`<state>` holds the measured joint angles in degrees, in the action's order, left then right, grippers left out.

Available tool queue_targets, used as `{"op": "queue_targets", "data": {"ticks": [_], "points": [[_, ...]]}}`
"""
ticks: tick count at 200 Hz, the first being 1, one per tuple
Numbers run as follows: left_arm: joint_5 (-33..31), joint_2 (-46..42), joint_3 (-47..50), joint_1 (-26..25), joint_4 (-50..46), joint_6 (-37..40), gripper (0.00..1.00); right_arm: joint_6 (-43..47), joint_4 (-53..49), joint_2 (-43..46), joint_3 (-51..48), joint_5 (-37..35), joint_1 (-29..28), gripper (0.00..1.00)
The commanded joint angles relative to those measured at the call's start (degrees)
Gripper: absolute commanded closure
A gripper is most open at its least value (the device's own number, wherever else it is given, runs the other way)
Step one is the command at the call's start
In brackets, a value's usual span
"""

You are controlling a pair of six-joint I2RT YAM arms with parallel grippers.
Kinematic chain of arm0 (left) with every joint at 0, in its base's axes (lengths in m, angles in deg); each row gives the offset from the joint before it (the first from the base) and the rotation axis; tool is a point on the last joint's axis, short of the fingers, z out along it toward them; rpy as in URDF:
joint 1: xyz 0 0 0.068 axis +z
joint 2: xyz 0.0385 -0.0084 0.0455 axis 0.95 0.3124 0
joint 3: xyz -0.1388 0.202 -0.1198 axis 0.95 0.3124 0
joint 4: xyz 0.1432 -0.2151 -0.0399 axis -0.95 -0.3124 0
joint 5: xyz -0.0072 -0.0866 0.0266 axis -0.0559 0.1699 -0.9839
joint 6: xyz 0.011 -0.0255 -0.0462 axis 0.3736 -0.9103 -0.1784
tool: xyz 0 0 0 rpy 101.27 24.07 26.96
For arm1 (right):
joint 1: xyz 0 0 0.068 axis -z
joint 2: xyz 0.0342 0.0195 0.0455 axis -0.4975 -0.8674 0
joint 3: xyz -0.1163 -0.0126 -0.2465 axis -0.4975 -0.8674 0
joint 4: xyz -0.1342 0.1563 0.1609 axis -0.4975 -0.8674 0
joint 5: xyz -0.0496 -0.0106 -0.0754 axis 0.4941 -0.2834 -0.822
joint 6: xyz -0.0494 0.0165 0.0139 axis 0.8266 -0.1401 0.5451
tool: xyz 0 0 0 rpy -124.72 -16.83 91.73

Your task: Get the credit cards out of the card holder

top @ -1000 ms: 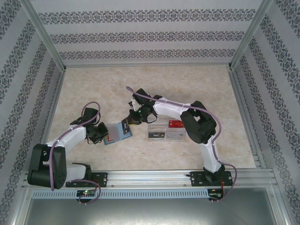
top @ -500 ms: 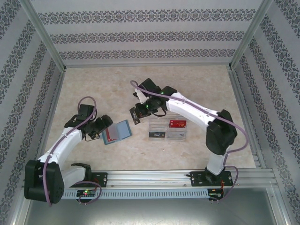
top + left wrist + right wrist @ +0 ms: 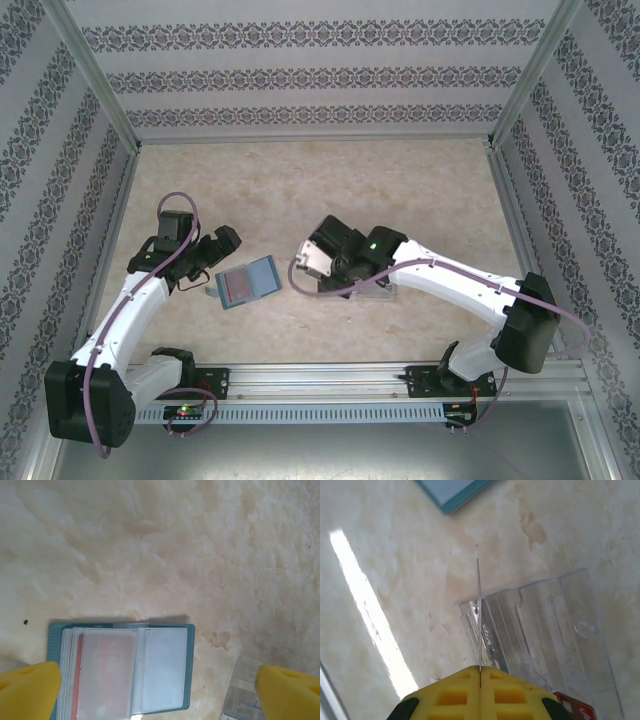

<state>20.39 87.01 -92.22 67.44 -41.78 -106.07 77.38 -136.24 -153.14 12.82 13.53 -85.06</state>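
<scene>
Extraction midway: right jaws pinch one credit card (image 3: 479, 605) edge-on above the clear box (image 3: 555, 625); left jaws gape empty over the open card holder (image 3: 167, 670), nine o'clock of it. Next: lower, release the card.

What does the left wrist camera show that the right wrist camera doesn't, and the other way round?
Left wrist: the holder lying open, a reddish card in a clear sleeve, and the left gripper with its fingers spread wide.
Right wrist: the right gripper shut on a thin card seen edge-on, over the clear box, with a red card at the bottom edge.
Both: the holder's teal edge, part of the box, and the marbled table.
</scene>
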Motion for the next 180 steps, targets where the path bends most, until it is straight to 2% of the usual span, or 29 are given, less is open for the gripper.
{"op": "queue_targets", "data": {"ticks": [1, 47, 180], "points": [[-0.98, 0.18, -1.88, 0.67, -1.45, 1.88, 0.0, 10.15, -1.34, -0.12, -1.69, -7.15, -1.52, 1.0], [-2.05, -0.61, -2.46, 0.67, -1.98, 2.65, 0.0, 12.97, 0.09, -2.87, -4.08, -11.4, -3.13, 1.0], [-2.05, -0.26, -1.95, 0.67, -2.33, 2.95, 0.0, 11.74, 4.3, -9.81, -6.29, -13.06, -3.05, 1.0]]}}
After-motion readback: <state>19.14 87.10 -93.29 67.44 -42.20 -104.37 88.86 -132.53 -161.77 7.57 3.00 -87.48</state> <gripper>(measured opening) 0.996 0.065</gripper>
